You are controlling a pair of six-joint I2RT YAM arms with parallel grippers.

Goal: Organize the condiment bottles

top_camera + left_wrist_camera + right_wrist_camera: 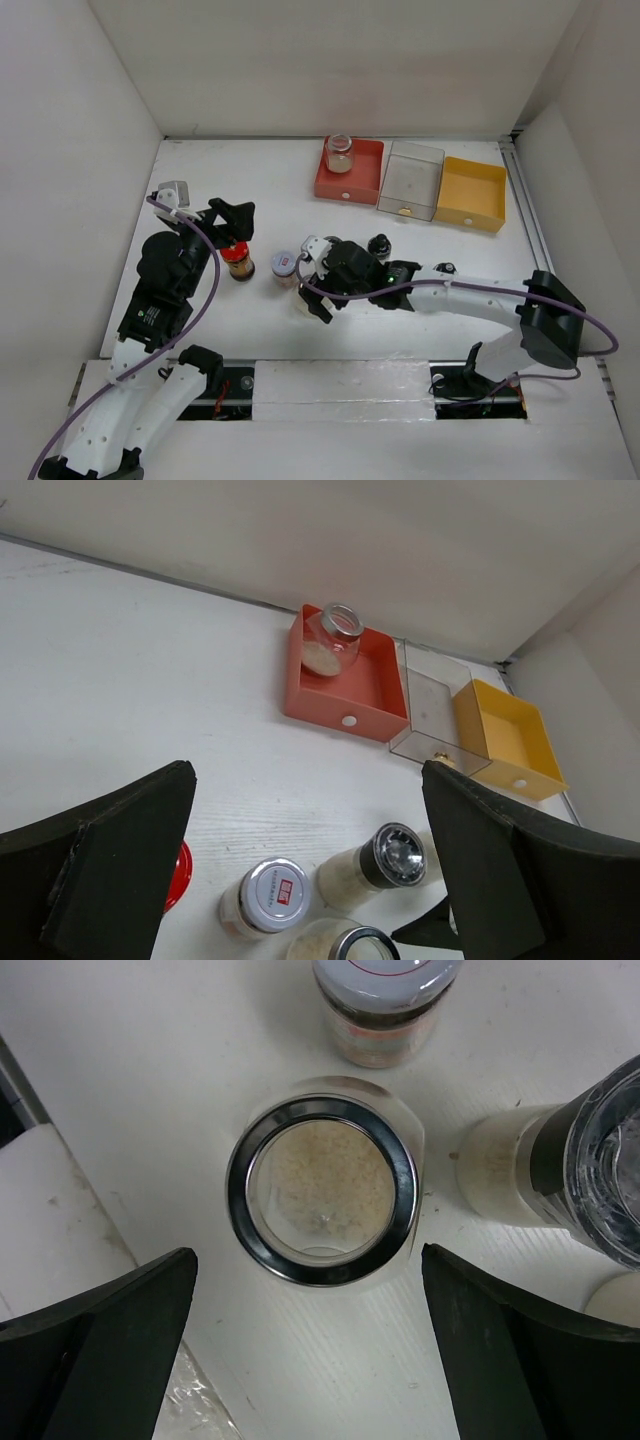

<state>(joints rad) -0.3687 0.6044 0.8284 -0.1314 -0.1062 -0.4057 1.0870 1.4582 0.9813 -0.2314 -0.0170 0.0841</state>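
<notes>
The right pincer gapes wide over a clear glass jar, touching nothing; the left pincer is equally wide, empty, above the counter.

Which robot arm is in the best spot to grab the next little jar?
The right. Its open right gripper hangs straight over the clear glass jar, a finger on each side. The open left gripper is lined up on nothing; the red-capped bottle sits beside it.

A clear glass jar stands in the red tray; a red-capped bottle sits near the left claw.
</notes>
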